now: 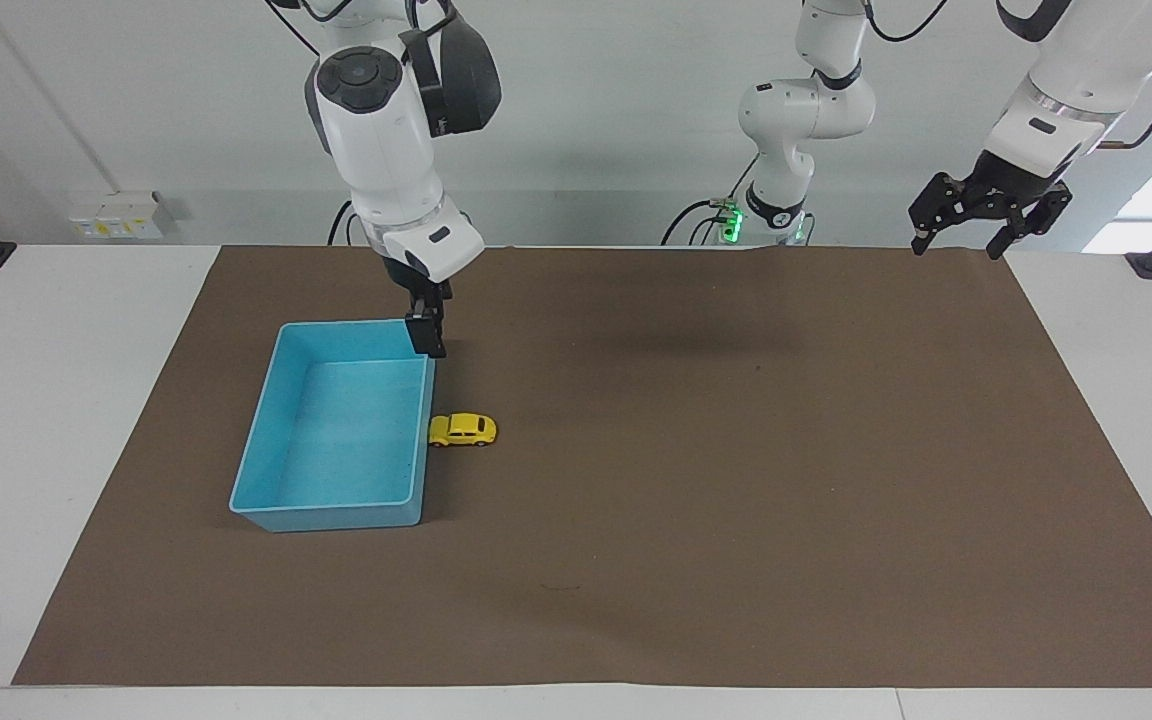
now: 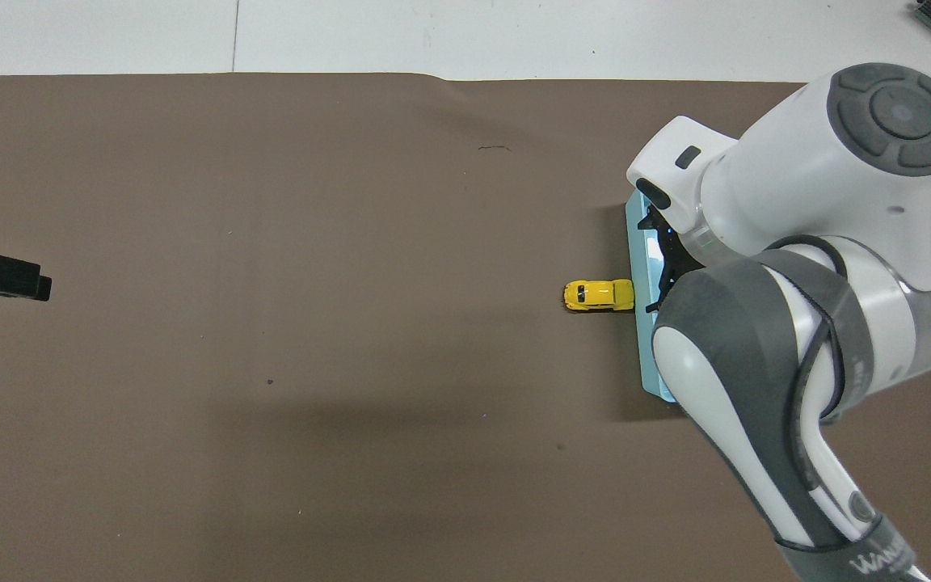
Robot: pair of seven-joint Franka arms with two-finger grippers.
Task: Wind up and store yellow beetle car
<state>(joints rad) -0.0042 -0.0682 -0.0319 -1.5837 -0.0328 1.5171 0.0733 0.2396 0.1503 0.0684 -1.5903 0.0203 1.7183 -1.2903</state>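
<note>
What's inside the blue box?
The blue tray looks empty in the facing view, its floor bare. The yellow beetle car sits outside, against its wall. The right gripper hangs over its side by the car; overhead, the arm covers most of it.

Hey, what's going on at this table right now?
Nothing is held yet. The yellow beetle car sits on the brown mat against the blue tray, outside it. The right tool hangs over the tray's side, near the car. The left tool waits, open, raised at the table's edge.
</note>
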